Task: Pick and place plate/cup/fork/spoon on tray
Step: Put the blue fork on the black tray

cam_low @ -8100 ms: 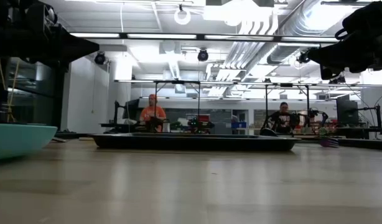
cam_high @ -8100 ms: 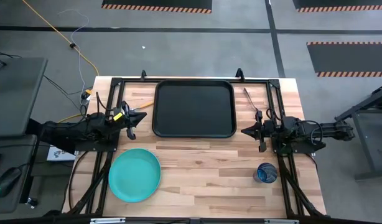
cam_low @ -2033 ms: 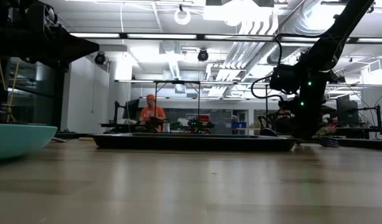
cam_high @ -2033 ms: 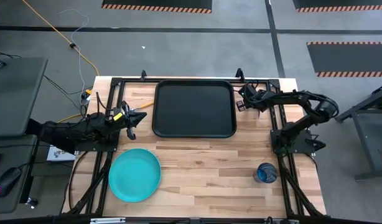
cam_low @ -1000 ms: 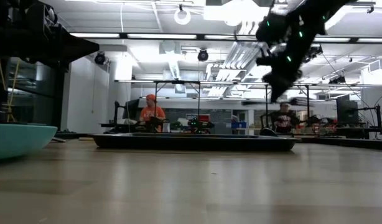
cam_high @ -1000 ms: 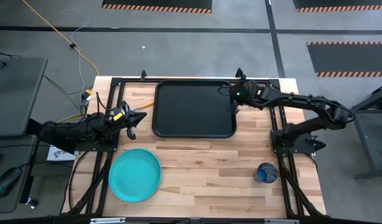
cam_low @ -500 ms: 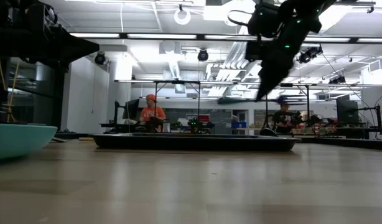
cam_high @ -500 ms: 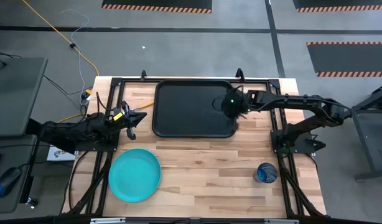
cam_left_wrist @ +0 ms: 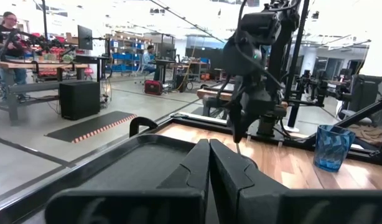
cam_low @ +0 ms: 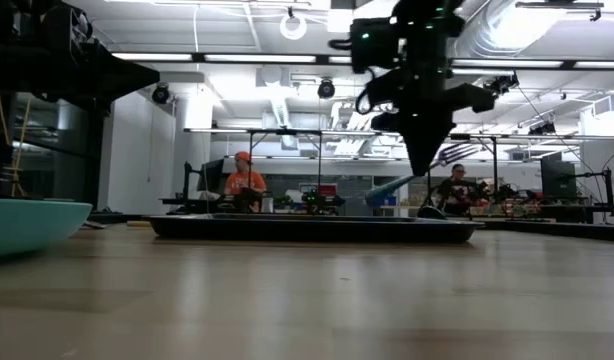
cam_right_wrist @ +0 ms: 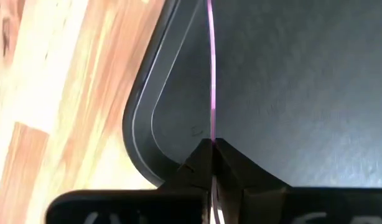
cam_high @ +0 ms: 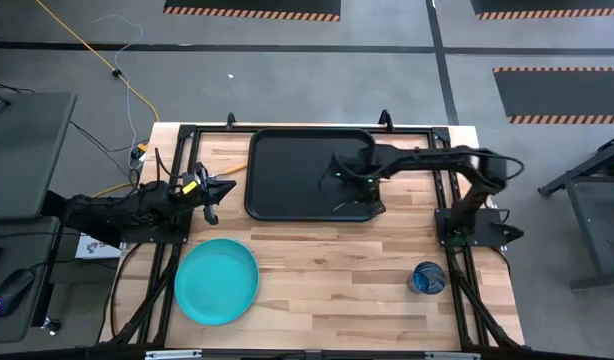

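Observation:
My right gripper hangs over the right part of the black tray, shut on a thin utensil. The utensil is a fork. In the low view it shows its tines above the tray. The turquoise plate lies on the table at the near left. The blue cup stands at the near right. My left gripper waits shut at the tray's left side. My right gripper pinches the utensil near its middle between its two fingers. The rest sticks out on both sides, across the fingers. The fingers point straight down, the arm reaching in from the table's right side. The utensil is lifted clear of the tray and slopes down toward its handle.
Black frame rails run along the table's left and right sides. A thin pale stick-like thing lies between my left gripper and the tray. Bare wood lies between plate and cup. People sit at benches in the room behind.
My right gripper has gone from the tray's far right corner toward the table's left and a little nearer, out over the tray. It has turned and come lower, carrying the utensil with it. My left arm has kept still.

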Controlling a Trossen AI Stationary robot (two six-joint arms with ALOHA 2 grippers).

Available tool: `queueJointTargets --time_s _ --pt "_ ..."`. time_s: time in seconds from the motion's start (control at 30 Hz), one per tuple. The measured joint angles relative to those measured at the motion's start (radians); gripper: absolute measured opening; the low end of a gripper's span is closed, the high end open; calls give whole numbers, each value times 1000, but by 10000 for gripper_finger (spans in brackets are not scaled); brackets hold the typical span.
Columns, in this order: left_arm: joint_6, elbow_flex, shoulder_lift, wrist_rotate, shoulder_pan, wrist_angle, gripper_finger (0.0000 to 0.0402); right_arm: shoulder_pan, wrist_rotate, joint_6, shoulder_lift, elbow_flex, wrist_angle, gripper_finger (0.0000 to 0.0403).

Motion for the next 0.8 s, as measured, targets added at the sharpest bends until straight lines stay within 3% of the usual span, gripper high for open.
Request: queueJointTargets --time_s 0.23,0.43,0.57,0.8 --pt "0 0 0 0 0 0 3 -28 32 -87 191 209 -226 0" --pt "0 0 0 0 0 -1 3 -68 117 -149 330 302 -381 0" --pt "0 0 0 0 0 -1 3 -98 129 -193 397 309 -388 0" --pt "0 0 0 0 0 0 3 -130 260 -189 479 310 -337 0"
